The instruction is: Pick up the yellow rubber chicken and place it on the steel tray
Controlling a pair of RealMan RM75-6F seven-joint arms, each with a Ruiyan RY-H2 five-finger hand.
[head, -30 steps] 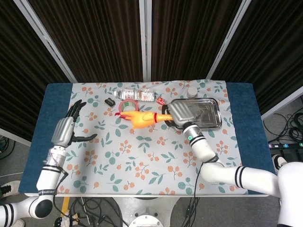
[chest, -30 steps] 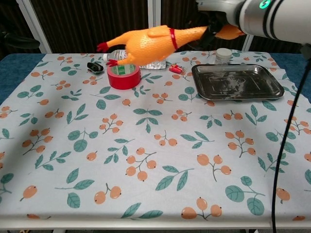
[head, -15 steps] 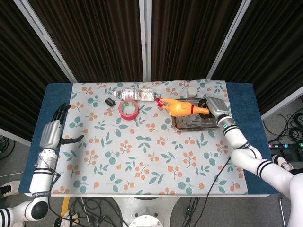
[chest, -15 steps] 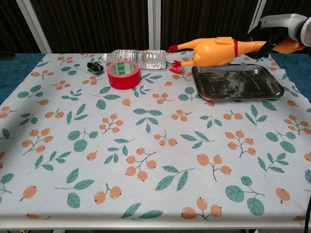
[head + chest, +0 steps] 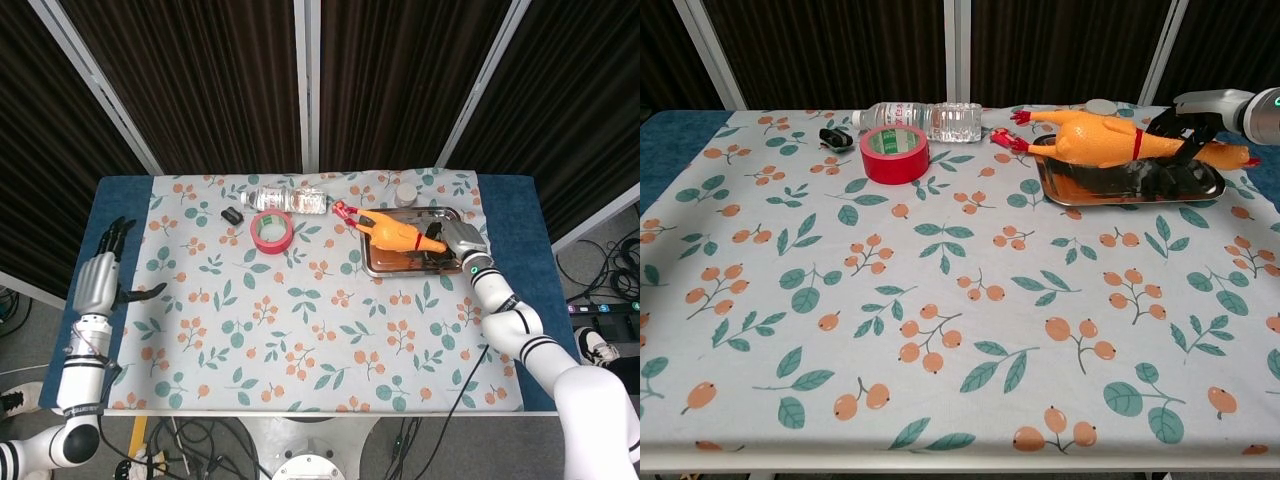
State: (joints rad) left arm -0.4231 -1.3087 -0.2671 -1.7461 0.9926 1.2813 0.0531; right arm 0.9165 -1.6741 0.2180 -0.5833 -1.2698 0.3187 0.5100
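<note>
The yellow rubber chicken [image 5: 395,234] [image 5: 1100,142] lies low over the steel tray [image 5: 452,213] [image 5: 1205,190], red feet toward the tray's far left corner, head toward the right. My right hand [image 5: 459,241] [image 5: 1175,128] grips its neck at the tray's right side. Whether the body touches the tray I cannot tell. My left hand [image 5: 100,281] hovers with fingers spread at the table's left edge, holding nothing; the chest view does not show it.
A red tape roll [image 5: 270,231] [image 5: 894,153], a clear water bottle [image 5: 285,200] [image 5: 925,120] and a small black object [image 5: 232,215] [image 5: 836,137] sit at the back. A white-capped jar [image 5: 405,194] stands behind the tray. A small red item [image 5: 1002,140] lies left of the tray.
My right hand has lowered the chicken from high up left of the tray down onto or just above the tray. My left hand has drifted further left.
</note>
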